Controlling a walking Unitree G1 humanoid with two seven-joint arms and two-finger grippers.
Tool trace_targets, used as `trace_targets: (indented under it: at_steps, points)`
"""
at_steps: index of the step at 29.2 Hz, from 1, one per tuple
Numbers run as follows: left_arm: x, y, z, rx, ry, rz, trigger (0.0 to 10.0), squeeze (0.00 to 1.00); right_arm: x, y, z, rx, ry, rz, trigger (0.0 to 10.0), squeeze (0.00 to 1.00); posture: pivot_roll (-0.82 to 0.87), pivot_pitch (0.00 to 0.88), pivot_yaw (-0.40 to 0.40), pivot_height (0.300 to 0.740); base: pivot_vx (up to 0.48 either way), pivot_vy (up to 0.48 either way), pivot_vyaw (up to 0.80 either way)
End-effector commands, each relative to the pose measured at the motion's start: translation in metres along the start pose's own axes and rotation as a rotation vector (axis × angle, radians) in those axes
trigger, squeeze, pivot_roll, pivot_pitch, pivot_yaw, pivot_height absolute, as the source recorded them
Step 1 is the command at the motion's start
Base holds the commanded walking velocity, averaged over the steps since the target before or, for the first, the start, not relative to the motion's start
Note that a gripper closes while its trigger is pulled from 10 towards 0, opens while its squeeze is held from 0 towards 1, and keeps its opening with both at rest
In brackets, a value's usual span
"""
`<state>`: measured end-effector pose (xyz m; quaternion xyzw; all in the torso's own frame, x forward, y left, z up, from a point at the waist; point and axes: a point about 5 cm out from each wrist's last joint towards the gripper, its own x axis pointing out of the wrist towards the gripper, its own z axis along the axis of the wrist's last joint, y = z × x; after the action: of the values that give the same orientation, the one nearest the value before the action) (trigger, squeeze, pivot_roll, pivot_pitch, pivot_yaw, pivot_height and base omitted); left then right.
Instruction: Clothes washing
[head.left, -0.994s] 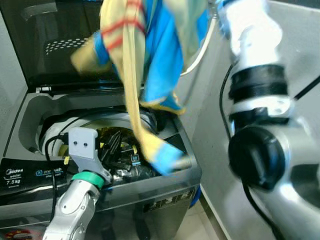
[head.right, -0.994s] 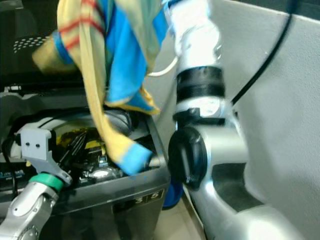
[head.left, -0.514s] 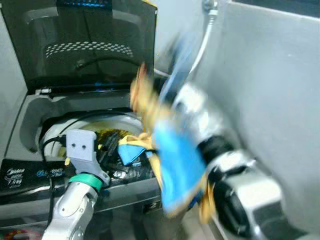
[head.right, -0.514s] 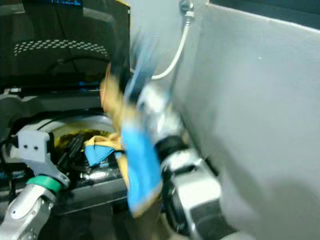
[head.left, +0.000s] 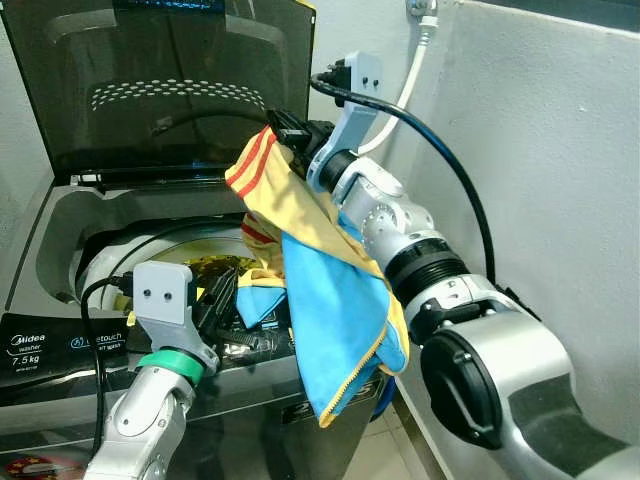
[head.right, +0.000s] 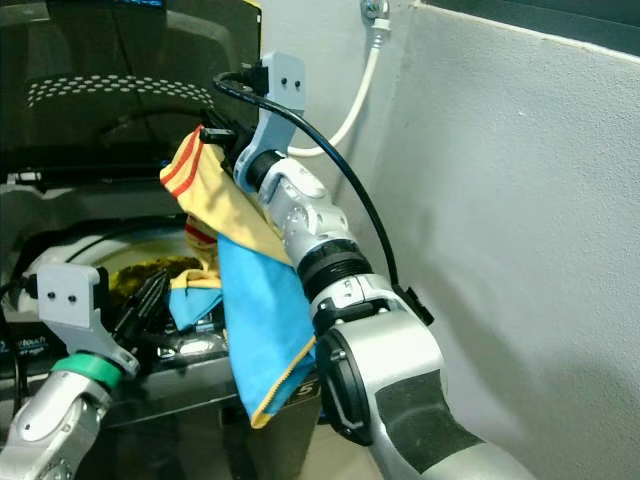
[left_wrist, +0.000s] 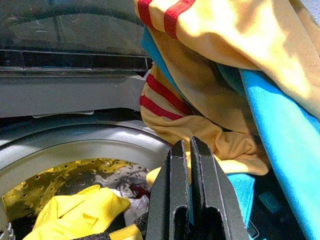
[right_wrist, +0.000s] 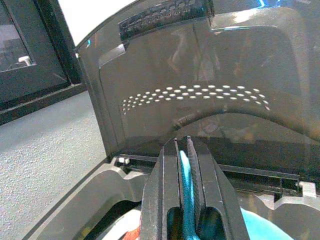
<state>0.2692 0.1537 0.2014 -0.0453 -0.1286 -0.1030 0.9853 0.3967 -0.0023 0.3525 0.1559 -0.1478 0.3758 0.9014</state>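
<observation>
While the garment (head.left: 330, 290) hangs from your right gripper (head.left: 285, 128) above the washer (head.left: 60, 240), its yellow part with red stripes sits highest, by the fingers, and the blue panel drapes down past the front right corner of the machine. A lower fold of it hangs at the washer's right front rim, clear of the clothes already in the drum. The right gripper is pinched tight on the cloth: in the right wrist view you can see a thin blue strip caught between the 2 black fingers (right_wrist: 200, 175), with no gap beside it. That view also gives you the raised dark lid (right_wrist: 200, 90) with its row of small pale dots straight ahead, which the head views show standing upright behind the tub.

Your left gripper (left_wrist: 182, 165) is low, at the front edge of the washer, aimed into the drum. The left wrist view shows its 2 fingers pressed together with nothing between them, and just past them the bunched yellow and red cloth. That same view shows you what the head views mostly hide: a bright yellow item (left_wrist: 75, 215) lying on the perforated drum floor.

From the head views you also get the white hose (head.left: 405, 95) running down the grey wall (head.left: 540, 150) to the right of the machine, close behind your right arm.
</observation>
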Motion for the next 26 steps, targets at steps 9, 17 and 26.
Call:
trace_targets:
  at_steps: [9, 17, 26]
  points:
    - [-0.005, -0.003, 0.000, 0.000, -0.003, 0.009, 10.0, 0.00, 0.014, 0.053, 0.138, 0.762, -0.562, 0.442, 10.0, 0.00, 0.05, 0.023, -0.051, 0.740, 0.000, 0.000, 0.00]
    - [-0.005, -0.003, -0.001, -0.003, -0.001, 0.010, 10.0, 0.00, 0.023, 0.070, 0.081, 0.444, -0.274, 0.487, 10.0, 0.00, 0.05, 0.023, -0.047, 0.740, 0.000, 0.000, 0.00]
    - [-0.004, -0.003, 0.000, -0.005, -0.001, 0.002, 10.0, 0.00, 0.019, 0.055, -0.016, 0.076, 0.069, 0.230, 10.0, 0.00, 0.05, 0.028, -0.040, 0.740, 0.000, 0.000, 0.00]
